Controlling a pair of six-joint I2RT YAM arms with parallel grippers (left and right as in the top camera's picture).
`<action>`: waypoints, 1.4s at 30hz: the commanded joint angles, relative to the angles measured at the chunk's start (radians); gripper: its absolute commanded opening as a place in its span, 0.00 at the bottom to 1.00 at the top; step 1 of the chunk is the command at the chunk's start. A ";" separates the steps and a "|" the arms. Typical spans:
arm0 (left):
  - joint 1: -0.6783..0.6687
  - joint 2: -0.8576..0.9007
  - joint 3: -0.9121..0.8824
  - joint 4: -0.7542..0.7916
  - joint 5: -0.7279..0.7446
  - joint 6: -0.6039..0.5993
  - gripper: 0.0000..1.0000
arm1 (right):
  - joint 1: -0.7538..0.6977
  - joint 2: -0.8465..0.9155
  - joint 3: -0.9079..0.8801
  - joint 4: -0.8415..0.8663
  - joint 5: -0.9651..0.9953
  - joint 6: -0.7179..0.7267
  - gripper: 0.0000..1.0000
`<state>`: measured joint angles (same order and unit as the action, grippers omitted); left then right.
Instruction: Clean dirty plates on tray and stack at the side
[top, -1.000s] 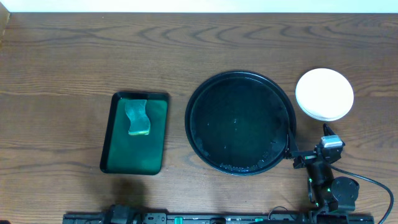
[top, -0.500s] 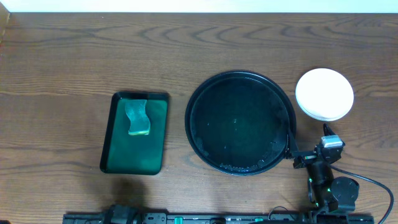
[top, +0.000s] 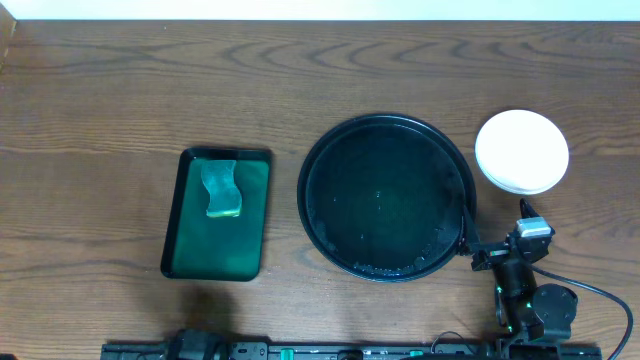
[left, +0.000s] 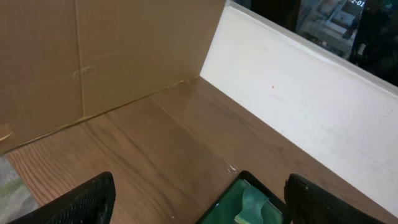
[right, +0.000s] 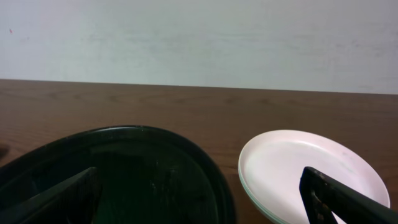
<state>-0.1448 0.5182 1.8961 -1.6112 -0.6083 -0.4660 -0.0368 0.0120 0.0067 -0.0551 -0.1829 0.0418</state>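
Both grippers hang wide open with nothing in them: the left gripper is up over the wood table, with the dark green tray and its sponge just peeking in below, and the right gripper sits low at the near right edge of the black tray. The plates are stacked on the table just off that tray's right rim, plain white on top, and I think I see two rims in the right wrist view, though the count's hard to call. There are some lit characters in the top corner of the left wrist view, too cut off to read.
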 joint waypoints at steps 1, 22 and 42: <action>0.004 -0.007 0.004 -0.078 -0.005 0.021 0.87 | 0.005 -0.006 -0.001 -0.005 0.010 0.003 0.99; 0.005 -0.007 -0.061 0.163 -0.005 -0.055 0.87 | 0.005 -0.006 -0.001 -0.005 0.010 0.003 0.99; 0.153 -0.159 -0.748 1.279 0.130 -0.114 0.87 | 0.005 -0.006 -0.001 -0.005 0.010 0.003 0.99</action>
<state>0.0040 0.4210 1.2282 -0.3889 -0.5068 -0.5461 -0.0368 0.0120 0.0067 -0.0555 -0.1825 0.0418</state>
